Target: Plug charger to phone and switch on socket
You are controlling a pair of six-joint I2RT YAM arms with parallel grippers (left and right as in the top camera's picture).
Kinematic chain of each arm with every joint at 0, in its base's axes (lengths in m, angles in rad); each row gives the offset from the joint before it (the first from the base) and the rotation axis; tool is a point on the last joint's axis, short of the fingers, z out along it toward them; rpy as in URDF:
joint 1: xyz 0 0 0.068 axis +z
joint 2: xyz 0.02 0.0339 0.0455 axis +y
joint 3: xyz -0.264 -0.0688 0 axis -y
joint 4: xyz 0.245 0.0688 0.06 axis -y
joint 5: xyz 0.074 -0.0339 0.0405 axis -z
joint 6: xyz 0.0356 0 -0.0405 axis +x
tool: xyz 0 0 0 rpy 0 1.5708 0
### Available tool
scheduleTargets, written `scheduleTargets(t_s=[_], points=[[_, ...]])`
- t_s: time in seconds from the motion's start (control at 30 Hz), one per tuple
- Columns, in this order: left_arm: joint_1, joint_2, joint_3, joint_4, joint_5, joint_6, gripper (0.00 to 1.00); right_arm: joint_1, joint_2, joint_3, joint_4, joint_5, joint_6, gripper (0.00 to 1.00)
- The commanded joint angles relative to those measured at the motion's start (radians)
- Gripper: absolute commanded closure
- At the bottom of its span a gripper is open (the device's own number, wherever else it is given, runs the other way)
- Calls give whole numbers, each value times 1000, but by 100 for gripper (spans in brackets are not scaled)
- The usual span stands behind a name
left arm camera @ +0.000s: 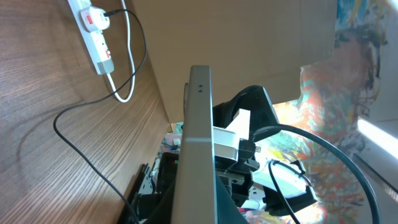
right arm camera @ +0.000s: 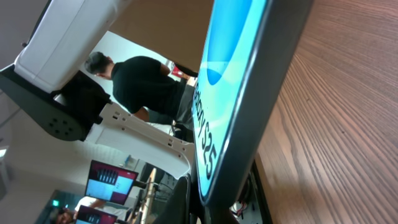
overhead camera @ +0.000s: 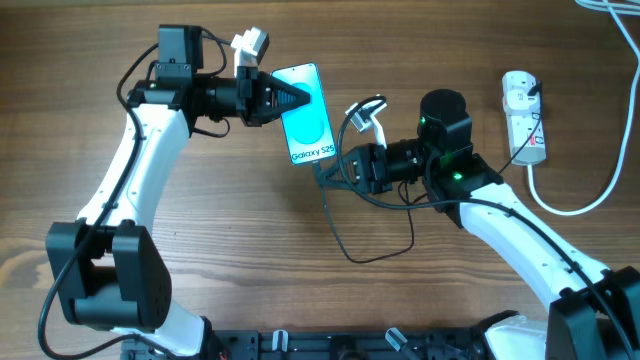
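Note:
The phone (overhead camera: 308,115) glows cyan with "Galaxy S25" text and is held up off the table. My left gripper (overhead camera: 290,100) is shut on its upper left side. The phone shows edge-on in the left wrist view (left arm camera: 198,143) and crosses the middle of the right wrist view (right arm camera: 242,81). My right gripper (overhead camera: 333,167) is pressed against the phone's bottom edge, shut on the charger's connector end, which is hidden between the fingers. The thin black charger cable (overhead camera: 345,250) loops across the table from that gripper. The white socket (overhead camera: 522,115) lies at the far right with a white plug head (overhead camera: 535,95) in it.
A thick white cord (overhead camera: 590,205) curves from the socket towards the right table edge. The socket (left arm camera: 96,34) and black cable (left arm camera: 81,149) also show in the left wrist view. Both arm bases stand at the front edge.

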State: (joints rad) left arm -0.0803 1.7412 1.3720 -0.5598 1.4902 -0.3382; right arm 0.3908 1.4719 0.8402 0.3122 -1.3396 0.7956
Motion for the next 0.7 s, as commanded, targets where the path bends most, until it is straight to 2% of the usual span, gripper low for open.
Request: scheduleTargets(t_s=[0.0,0.57,0.67], points=[[-67,-8,-12,-24,69,73,96,-42,11,35,36,164,16,96],[-67,-8,-12,-32,73,88,96,-43,11,35,42,172,42,96],[-66,-8,-12,-31,72,88,96,-43,11,35,-9,164,33,92]])
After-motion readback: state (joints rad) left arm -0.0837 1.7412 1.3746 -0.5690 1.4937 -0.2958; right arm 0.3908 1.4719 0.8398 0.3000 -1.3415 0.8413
